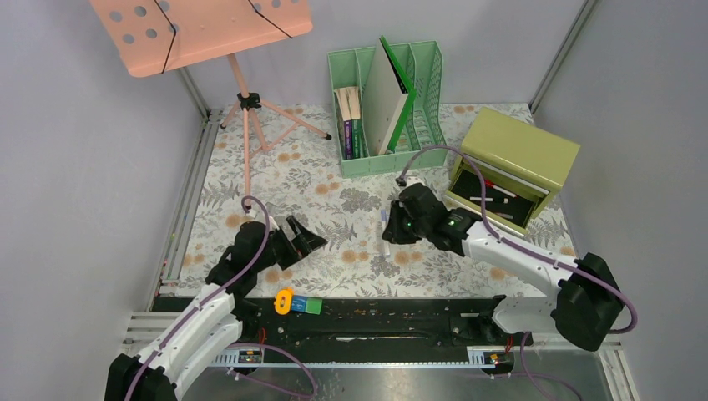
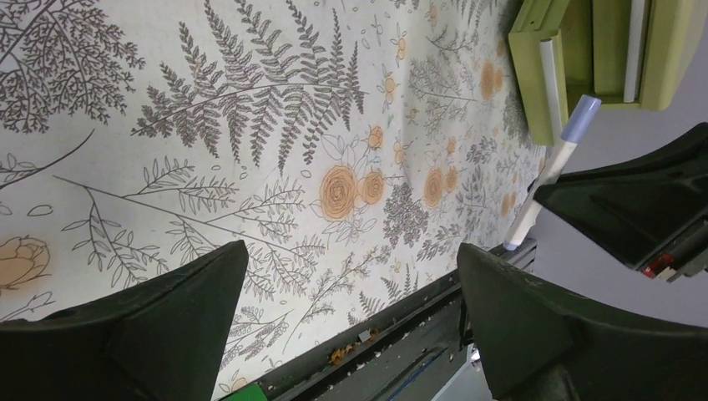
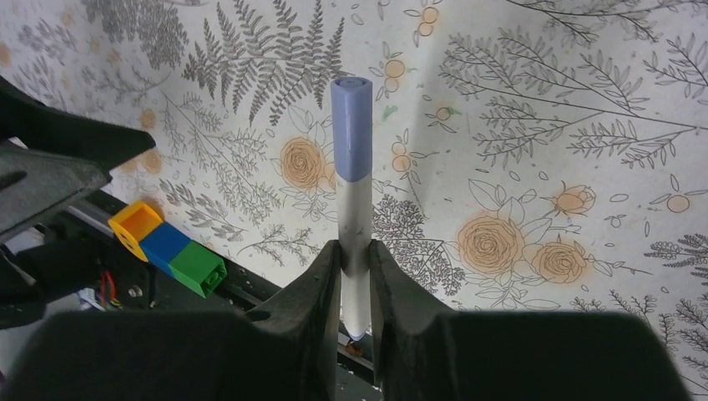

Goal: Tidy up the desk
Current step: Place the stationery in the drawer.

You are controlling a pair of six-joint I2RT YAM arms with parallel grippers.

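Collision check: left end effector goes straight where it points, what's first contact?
Probably the desk, on bare floral cloth ahead of the open left end effector. The right end effector with its marker sits off to the right; depth unclear.

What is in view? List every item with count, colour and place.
desk: 1, pale cloth with ferns and orange flowers, under everything
stand: 1, pink, far left corner
rack: 1, mint green, far centre
books: a few, purple and green spines, in the rack's left slot
folder: 1, grey with green edge, tilted in the rack
box: 1, olive green, far right, drawer open
pens: at least two, white, in the box's drawer
blocks: 3 joined, yellow, blue, green, on the near rail
marker: 1, white with lilac cap, in the right pincer
left pincer: 1, black, open, over the desk's left
right pincer: 1, black, shut on the marker
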